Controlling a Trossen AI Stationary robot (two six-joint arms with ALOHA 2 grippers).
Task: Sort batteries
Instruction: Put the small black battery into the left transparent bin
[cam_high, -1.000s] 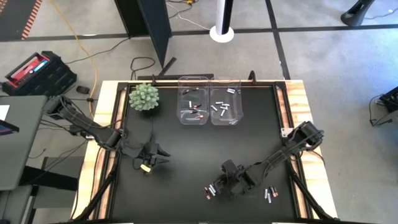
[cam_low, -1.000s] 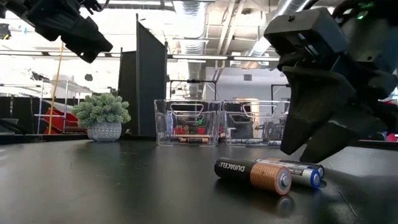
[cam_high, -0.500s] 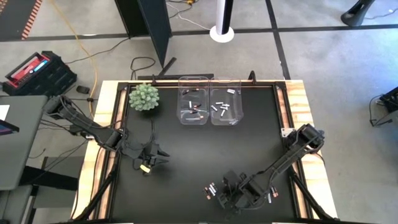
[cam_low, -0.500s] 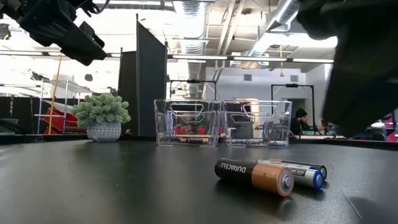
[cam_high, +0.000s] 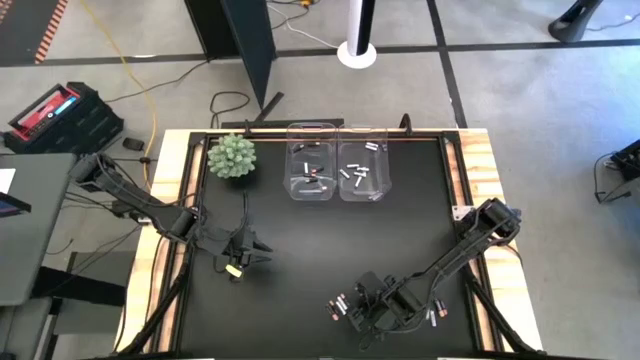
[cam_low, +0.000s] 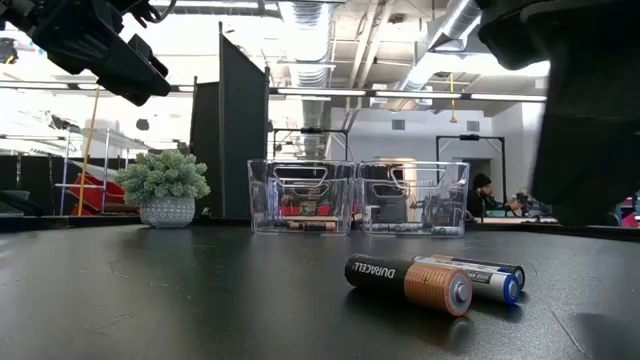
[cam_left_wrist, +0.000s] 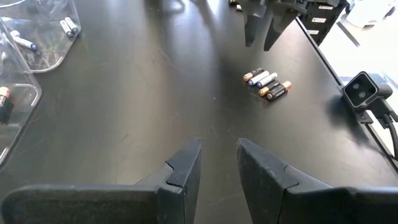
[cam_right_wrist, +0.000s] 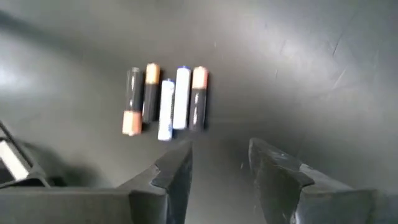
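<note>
Several batteries (cam_right_wrist: 165, 102), dark with copper ends and white with blue ends, lie side by side on the black table near its near edge; they also show in the high view (cam_high: 338, 305) and the left wrist view (cam_left_wrist: 266, 83). My right gripper (cam_right_wrist: 217, 165) hovers open just near of the batteries, pointing steeply down, with nothing between its fingers. A second small group of batteries (cam_high: 433, 314) lies to its right. More batteries lie in the two clear bins (cam_high: 311, 175) (cam_high: 362, 172) at the far edge. My left gripper (cam_left_wrist: 217, 168) waits open above the table's left half (cam_high: 240, 262).
A small potted plant (cam_high: 232, 157) stands at the far left, beside the bins. In the low view three batteries (cam_low: 430, 280) lie in front, with the right arm (cam_low: 590, 100) filling the upper right. The black table (cam_high: 300, 240) lies bare between the arms.
My right gripper has risen from the table and drawn back toward the near edge, away from the batteries, which stay where they were. In the low view its fingers have left the picture's middle.
</note>
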